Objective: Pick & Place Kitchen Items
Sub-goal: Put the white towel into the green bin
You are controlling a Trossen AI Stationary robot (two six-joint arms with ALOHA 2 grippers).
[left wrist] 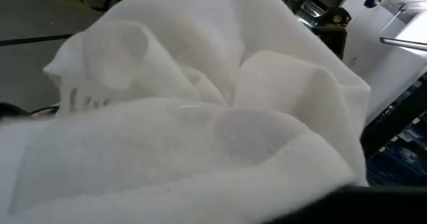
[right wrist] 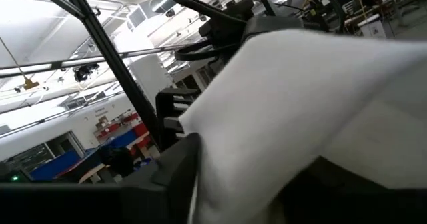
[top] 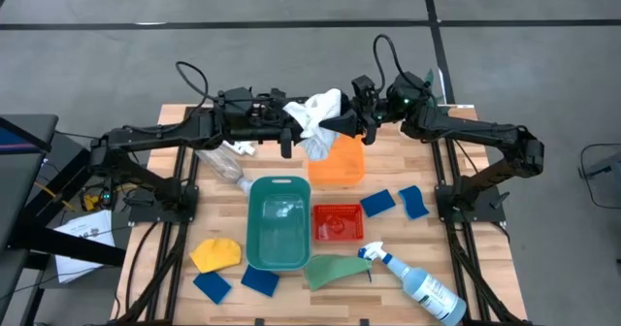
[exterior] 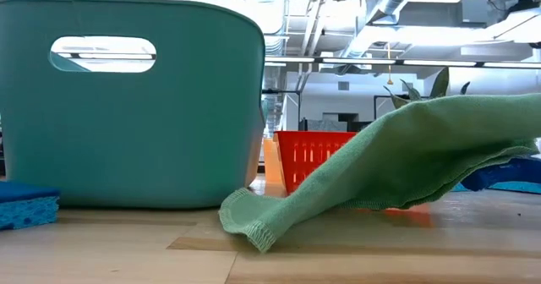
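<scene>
From above, both arms meet at the far middle of the table (top: 408, 277), where a white cloth (top: 315, 113) hangs bunched between them over an orange bin (top: 338, 161). The left gripper (top: 288, 122) is clamped tight on the cloth's left side. The right gripper (top: 351, 120) touches its right side, but its fingers stand apart. A teal tub (top: 279, 221) sits mid-table with a red basket (top: 338, 223) just right of it. Two blue sponges (top: 396, 202) lie right of the basket, and two more (top: 236, 283) lie at the near left beside a yellow cloth (top: 215, 254). A green cloth (top: 335, 271) lies near the tub's front, and the spray bottle (top: 412, 279) lies on its side at the near right. A clear bottle-like thing (top: 221, 164) under the left arm is hard to make out.

At table height, the tub (exterior: 127, 106) fills the left, the green cloth (exterior: 406, 166) drapes across the right, and the basket (exterior: 313, 155) is partly hidden behind it. A sponge (exterior: 25, 204) is cut off at the left edge. Neither arm shows.

The left wrist view is almost wholly white cloth (left wrist: 200, 117), with the fingers covered.

In the right wrist view the cloth (right wrist: 307, 111) blocks most of the picture, and the gripper's own fingers cannot be separated from the dark shapes around it.
</scene>
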